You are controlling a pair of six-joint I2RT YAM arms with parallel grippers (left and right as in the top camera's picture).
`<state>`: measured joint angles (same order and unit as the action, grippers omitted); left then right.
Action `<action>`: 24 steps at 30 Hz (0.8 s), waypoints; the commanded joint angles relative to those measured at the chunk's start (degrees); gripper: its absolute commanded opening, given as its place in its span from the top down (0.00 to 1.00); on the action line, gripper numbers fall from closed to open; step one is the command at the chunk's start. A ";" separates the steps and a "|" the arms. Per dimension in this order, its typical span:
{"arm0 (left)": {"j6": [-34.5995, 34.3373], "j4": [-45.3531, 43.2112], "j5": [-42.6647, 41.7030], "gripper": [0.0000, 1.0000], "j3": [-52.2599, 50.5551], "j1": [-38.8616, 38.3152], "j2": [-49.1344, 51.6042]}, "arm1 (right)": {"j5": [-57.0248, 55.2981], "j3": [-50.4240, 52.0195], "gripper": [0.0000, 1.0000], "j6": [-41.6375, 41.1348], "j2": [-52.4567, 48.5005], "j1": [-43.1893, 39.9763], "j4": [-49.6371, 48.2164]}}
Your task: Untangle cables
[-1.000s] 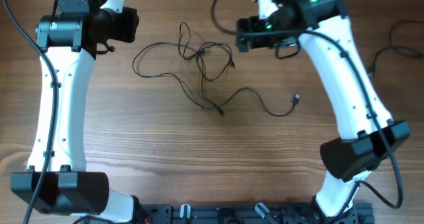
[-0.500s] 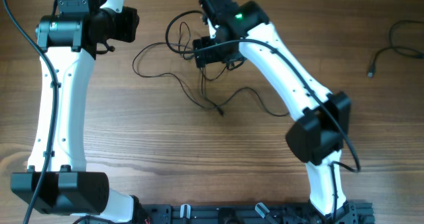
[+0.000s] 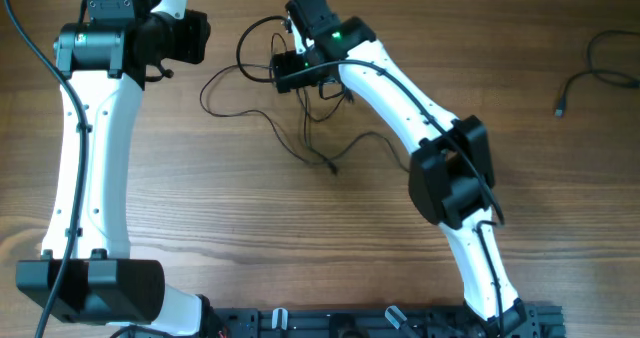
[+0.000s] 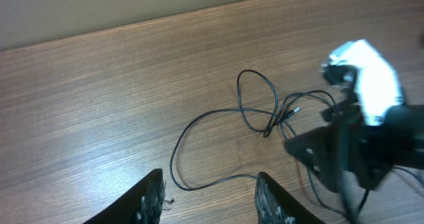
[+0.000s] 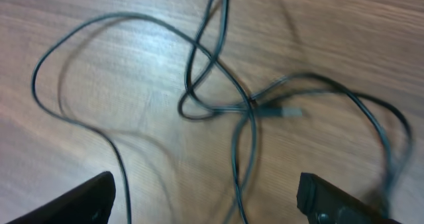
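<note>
The cables are thin black wires tangled together at the back middle of the wooden table, with a loop reaching left and a strand trailing to the front. My right gripper hangs over the tangle's upper left. In the right wrist view it is open, with crossed strands and a small plug between and beyond the fingers. My left gripper is left of the tangle. It is open and empty, and the cable loop lies ahead of it.
The right arm stretches across the table and covers part of the tangle; it also shows in the left wrist view. A separate black cable with a plug lies at the far right edge.
The right arm has swung left from the table's right side to over the tangle, now covering the strand's right end. The left arm has not moved.
</note>
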<state>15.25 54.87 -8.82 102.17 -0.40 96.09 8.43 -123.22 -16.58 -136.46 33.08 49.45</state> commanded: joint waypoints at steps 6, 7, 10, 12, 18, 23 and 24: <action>-0.76 0.13 -0.72 0.55 0.07 0.04 -1.27 | 7.19 -0.04 0.12 -4.07 -8.46 -0.04 -11.17; -0.74 0.24 -0.72 0.55 0.07 0.04 -1.27 | 7.19 -0.04 0.12 -4.74 -8.63 -0.07 -12.11; -0.74 0.24 -0.72 0.55 0.07 0.04 -1.29 | 8.66 -0.04 0.14 -5.05 -8.94 -0.31 -15.93; -0.74 0.24 -0.72 0.55 0.07 0.04 -1.29 | 8.63 -0.04 0.15 -6.14 -8.94 -0.55 -16.98; -0.74 0.24 -0.72 0.55 0.07 0.04 -1.29 | 8.66 -0.04 0.25 -7.58 -8.94 -1.97 -18.40; -0.74 0.24 -0.74 0.55 0.07 0.04 -1.29 | 8.39 -0.04 0.40 -7.61 -8.96 -2.95 -18.43; -0.74 0.24 -0.74 0.55 0.07 0.04 -1.29 | 8.41 -0.04 0.40 -7.65 -8.96 -3.02 -18.45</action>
<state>15.07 55.09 -8.82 102.17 -0.40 96.09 16.12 -123.13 -23.64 -144.33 30.57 31.20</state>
